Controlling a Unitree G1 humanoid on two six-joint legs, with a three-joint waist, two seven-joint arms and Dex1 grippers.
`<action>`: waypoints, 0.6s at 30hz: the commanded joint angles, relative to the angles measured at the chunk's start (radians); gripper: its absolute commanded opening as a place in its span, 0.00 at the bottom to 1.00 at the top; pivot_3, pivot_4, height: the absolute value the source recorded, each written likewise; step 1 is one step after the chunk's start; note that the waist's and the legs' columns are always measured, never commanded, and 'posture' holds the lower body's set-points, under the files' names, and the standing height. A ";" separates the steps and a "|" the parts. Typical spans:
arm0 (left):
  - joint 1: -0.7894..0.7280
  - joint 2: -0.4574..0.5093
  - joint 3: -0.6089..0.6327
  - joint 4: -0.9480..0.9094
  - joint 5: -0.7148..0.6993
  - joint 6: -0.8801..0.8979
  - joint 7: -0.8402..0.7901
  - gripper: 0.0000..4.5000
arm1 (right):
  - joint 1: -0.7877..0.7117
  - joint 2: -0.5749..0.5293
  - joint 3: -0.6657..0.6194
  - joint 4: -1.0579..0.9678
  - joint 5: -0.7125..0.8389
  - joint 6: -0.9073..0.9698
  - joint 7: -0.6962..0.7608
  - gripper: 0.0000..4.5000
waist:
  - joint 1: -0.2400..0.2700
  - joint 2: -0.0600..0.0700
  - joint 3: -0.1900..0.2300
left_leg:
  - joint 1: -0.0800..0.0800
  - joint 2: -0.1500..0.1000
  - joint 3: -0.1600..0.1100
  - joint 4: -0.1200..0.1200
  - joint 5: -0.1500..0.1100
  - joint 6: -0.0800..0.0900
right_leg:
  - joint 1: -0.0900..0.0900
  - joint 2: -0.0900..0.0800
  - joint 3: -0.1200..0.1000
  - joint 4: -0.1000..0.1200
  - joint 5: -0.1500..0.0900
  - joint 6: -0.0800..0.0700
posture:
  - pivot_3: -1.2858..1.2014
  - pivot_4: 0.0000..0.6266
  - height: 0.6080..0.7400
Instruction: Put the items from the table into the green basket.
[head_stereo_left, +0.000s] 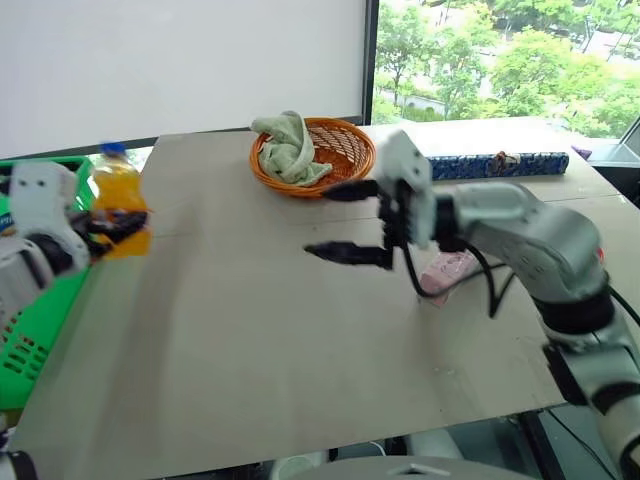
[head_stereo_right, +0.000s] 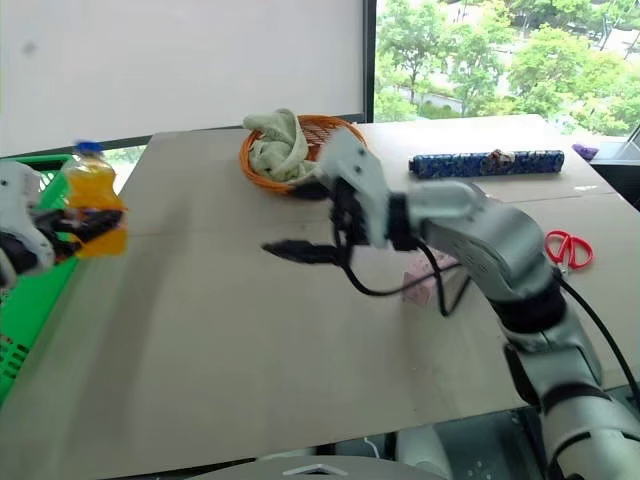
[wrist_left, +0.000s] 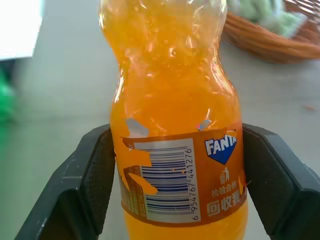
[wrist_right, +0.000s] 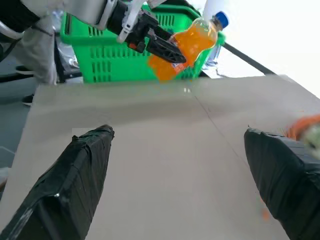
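Note:
My left gripper (head_stereo_left: 112, 226) is shut on the small orange-drink bottle (head_stereo_left: 118, 195) with a blue cap, holding it upright in the air at the table's left edge. The left wrist view shows both fingers (wrist_left: 85, 185) pressed against the bottle's (wrist_left: 175, 125) labelled waist. Just beyond and below it, off the table's (head_stereo_left: 250, 350) left side, stands the green basket (head_stereo_left: 30, 330). My right gripper (head_stereo_left: 322, 220) hangs open over the middle of the table, pointing left, with nothing between its fingers. A pink wrapped pack (head_stereo_left: 447, 268) lies on the table, partly behind my right arm.
A round orange wicker basket (head_stereo_left: 340, 150) holding a pale green cloth (head_stereo_left: 288, 148) sits at the back of the table. A long blue patterned roll (head_stereo_left: 497, 164) lies at the back right. Red scissors (head_stereo_right: 568, 248) lie near the right edge.

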 joint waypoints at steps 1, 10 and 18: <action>-0.045 0.140 -0.036 0.268 0.295 -0.377 -0.024 0.70 | -0.093 0.065 -0.002 0.099 -0.059 -0.045 -0.002 1.00 | 0.015 -0.002 -0.001 | -0.001 0.000 -0.001 -0.002 0.001 -0.001 | -0.001 0.000 -0.001 0.000 0.000 0.000 | 0.61 0.00 1.00; -0.445 0.198 -0.288 1.032 0.622 -0.818 -0.064 0.80 | -0.178 0.155 -0.044 0.164 -0.094 -0.057 -0.002 1.00 | 0.064 -0.017 -0.012 | -0.017 -0.002 0.002 -0.009 0.003 -0.006 | -0.017 -0.001 -0.013 -0.001 0.003 0.004 | 0.61 0.00 1.00; -0.646 0.135 -0.298 1.076 0.637 -0.884 -0.127 0.99 | -0.152 0.133 -0.070 0.105 -0.085 -0.034 0.022 1.00 | 0.062 -0.026 -0.017 | -0.015 -0.001 -0.004 -0.001 0.000 -0.002 | -0.012 -0.004 -0.017 0.000 0.003 0.004 | 0.60 0.00 1.00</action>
